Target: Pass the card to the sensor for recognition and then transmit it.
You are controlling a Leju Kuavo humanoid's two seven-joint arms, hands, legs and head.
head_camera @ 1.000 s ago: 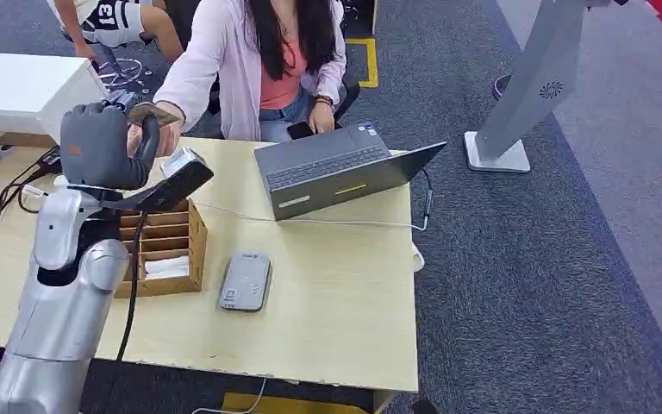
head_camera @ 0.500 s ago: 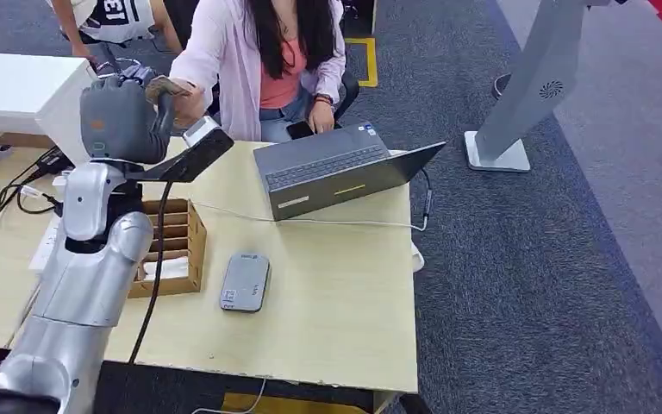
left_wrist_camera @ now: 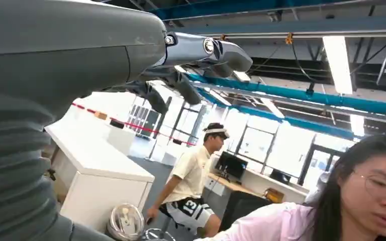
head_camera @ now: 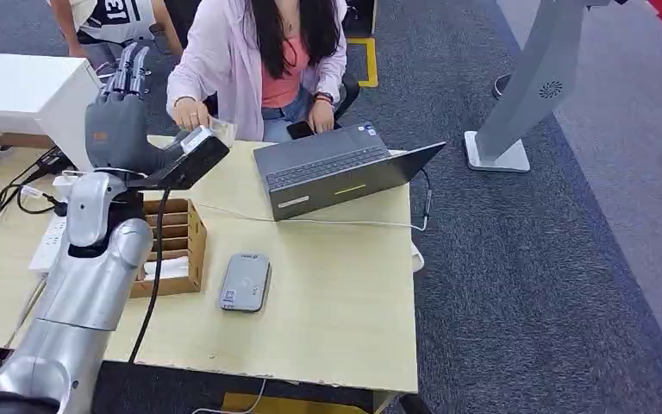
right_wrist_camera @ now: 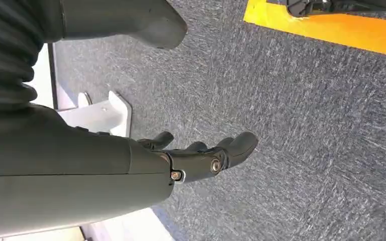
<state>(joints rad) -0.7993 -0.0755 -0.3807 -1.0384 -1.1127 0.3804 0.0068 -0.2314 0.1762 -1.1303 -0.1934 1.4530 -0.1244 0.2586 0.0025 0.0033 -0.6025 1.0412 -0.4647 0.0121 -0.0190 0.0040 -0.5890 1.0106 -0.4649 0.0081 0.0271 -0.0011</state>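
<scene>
The left hand (head_camera: 119, 116) is raised above the far left edge of the table (head_camera: 345, 293) with fingers extended, spread and holding nothing; the card (head_camera: 217, 129) is held by the seated person's hand (head_camera: 191, 115) just beside it. The right hand (right_wrist_camera: 201, 158) hangs over carpet, fingers extended, holding nothing. The wooden slotted box (head_camera: 172, 250) holds white cards, and the sensor (head_camera: 246, 281) lies just beside it on open tabletop.

Grey sensor (head_camera: 245, 282), pale wood table (head_camera: 345, 285), dark grey laptop (head_camera: 336, 168).
</scene>
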